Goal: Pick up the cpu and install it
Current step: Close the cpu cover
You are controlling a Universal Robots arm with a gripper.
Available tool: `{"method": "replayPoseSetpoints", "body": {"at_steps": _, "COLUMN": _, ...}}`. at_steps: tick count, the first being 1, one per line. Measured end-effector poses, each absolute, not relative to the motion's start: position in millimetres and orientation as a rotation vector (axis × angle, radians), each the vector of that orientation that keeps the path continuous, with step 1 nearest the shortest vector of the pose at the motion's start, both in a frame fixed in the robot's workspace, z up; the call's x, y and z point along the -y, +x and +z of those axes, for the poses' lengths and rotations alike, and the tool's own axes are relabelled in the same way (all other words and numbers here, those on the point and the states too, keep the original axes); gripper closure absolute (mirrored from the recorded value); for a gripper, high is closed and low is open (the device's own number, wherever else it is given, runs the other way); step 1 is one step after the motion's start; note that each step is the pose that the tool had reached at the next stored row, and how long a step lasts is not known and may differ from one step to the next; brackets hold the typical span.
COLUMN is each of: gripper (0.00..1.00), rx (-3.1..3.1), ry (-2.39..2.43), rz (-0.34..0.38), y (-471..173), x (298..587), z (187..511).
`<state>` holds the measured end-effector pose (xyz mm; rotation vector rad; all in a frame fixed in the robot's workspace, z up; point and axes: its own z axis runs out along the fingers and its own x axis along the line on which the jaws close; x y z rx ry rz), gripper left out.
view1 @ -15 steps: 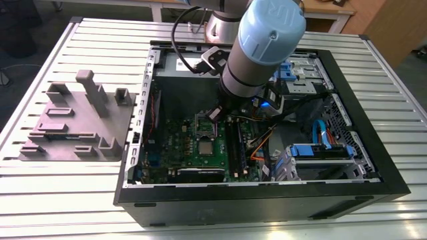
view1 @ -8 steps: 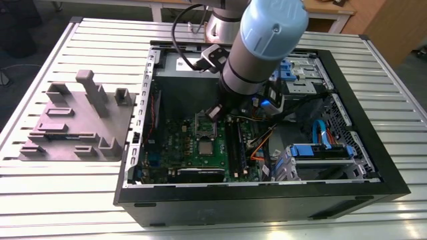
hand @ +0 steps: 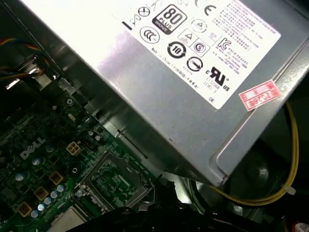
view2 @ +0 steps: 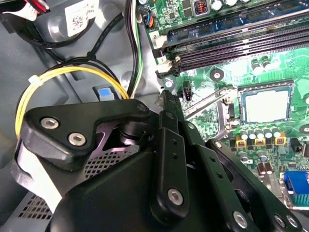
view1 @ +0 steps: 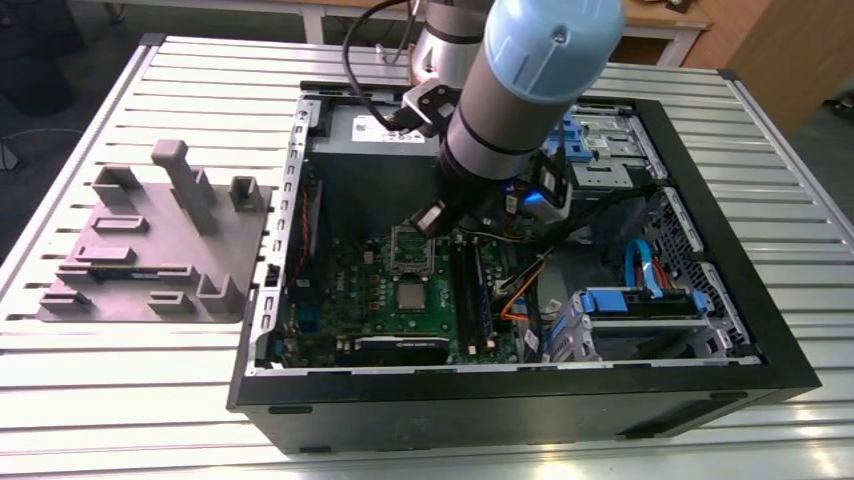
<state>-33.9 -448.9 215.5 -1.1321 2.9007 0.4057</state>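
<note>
Your gripper point(view2: 166, 96) hangs low inside the open computer case point(view1: 747, 330), above the green motherboard point(view1: 354, 290); its fingers are shut on nothing. The cpu point(view2: 266, 104) lies flat on the motherboard. Farther back sits the grey power supply point(hand: 159, 92).
</note>
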Motion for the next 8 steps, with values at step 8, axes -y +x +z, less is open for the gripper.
{"method": "replayPoseSetpoints", "body": {"at_steps": 8, "gripper": 0.90, "rx": -2.897, "ry": -1.160, "rz": 0.393, "y": -33.9, "x": 448.5, "z": 219.2}}
